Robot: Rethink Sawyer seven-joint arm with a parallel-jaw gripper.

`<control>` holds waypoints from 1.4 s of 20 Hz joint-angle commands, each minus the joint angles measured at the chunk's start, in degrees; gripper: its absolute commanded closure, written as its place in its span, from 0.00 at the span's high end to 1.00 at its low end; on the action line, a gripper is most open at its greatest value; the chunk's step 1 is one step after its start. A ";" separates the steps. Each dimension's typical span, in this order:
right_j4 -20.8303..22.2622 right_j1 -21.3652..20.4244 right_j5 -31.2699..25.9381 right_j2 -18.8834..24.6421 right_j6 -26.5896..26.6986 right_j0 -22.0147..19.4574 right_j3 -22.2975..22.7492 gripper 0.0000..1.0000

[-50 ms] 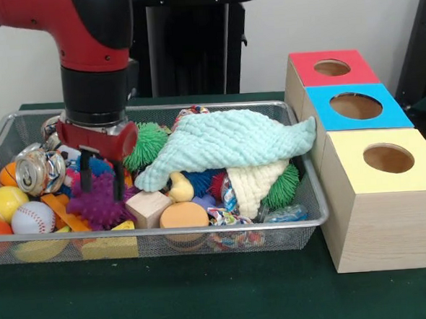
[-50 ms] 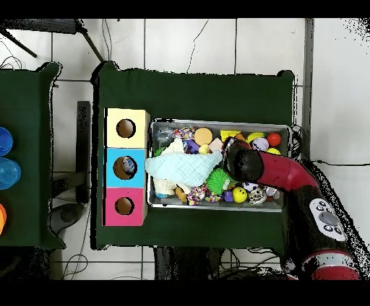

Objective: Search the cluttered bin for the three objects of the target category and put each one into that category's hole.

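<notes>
Green cloth (image 1: 207,297) covers the table beneath the wire bin (image 1: 302,190).

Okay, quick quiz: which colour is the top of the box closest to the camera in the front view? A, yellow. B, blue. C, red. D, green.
A: in the front view the yellow-topped box stands nearest, with the blue-topped box behind it and the red-topped box farthest back.

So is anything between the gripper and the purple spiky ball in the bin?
Nothing visible does: the open gripper hangs right above the purple spiky ball. The mint cloth lies off to the side, toward the boxes.
</notes>
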State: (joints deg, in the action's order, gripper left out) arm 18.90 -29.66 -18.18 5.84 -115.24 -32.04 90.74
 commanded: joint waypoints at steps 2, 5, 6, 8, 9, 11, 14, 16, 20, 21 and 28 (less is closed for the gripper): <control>8.01 -4.79 2.89 10.00 6.54 -0.39 11.44 1.00; 9.26 -4.77 3.47 9.37 5.08 0.37 11.26 1.00; 9.47 -4.81 3.49 9.38 4.79 0.45 11.31 1.00; 9.79 -4.85 3.43 9.26 3.99 0.76 11.23 1.00; 9.91 -4.72 3.35 9.25 3.67 0.90 11.01 1.00; 9.98 -4.54 3.13 9.33 3.22 1.01 10.64 1.00; 10.29 -4.25 2.93 9.62 3.15 0.75 10.32 1.00; 10.41 -3.99 2.43 9.70 3.03 0.85 9.84 1.00; 10.03 -2.96 2.00 8.79 1.79 2.26 8.07 1.00; 9.91 -2.62 1.88 8.65 1.62 2.50 7.70 1.00; 8.14 1.11 -0.52 6.54 -0.39 5.77 1.79 1.00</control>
State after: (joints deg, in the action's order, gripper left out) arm 25.61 -32.84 -17.64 9.77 -115.24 -28.53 97.45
